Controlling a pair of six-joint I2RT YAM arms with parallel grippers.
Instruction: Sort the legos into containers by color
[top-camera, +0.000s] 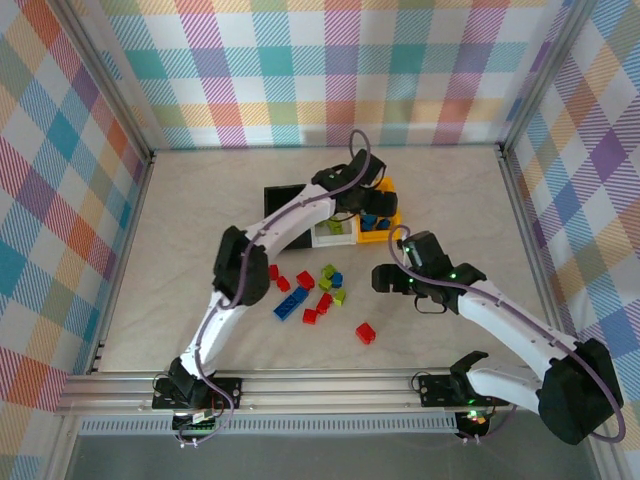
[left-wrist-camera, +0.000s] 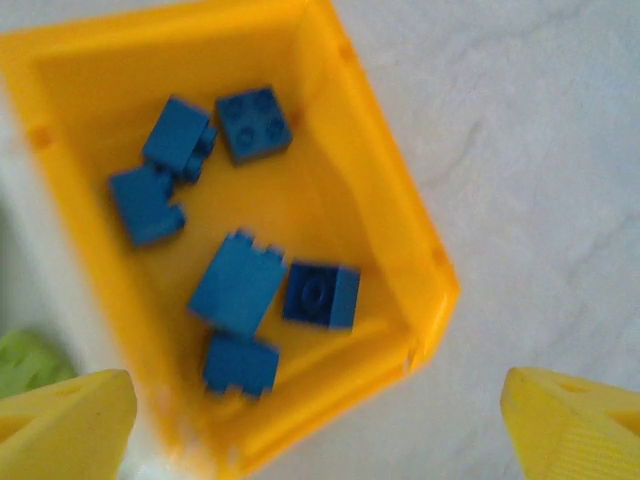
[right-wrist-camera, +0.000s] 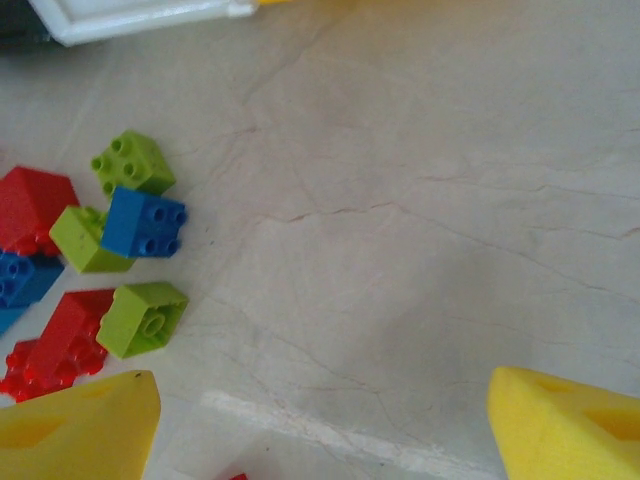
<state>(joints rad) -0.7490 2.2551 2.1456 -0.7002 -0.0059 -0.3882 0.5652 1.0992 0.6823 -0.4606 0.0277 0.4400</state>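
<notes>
Pastel plaid walls close in a pale, veined bench, where three bins stand side by side toward the back: a black bin, a white bin and a yellow bin. Over the yellow bin hangs the left hand, its yellow fingers spread wide to both edges of the wrist view with nothing between them; the bin's near corner lies under the gap. Six blue bricks lie loose on that bin's floor, clear of the fingers, some studs up and some on their sides, two of them touching. Just past the bin's wall, a lime green brick shows in the white bin. The right hand hovers over bare bench, likewise wide open and holding nothing. Left of it, at mid-bench, lies the loose pile of red, blue and green pieces, near one finger but not touching it. In its wrist view a small blue brick touches one of three green bricks, with red bricks at the picture's edge. A long blue brick lies at the pile's left, and a lone red brick sits nearer the arms' bases.
</notes>
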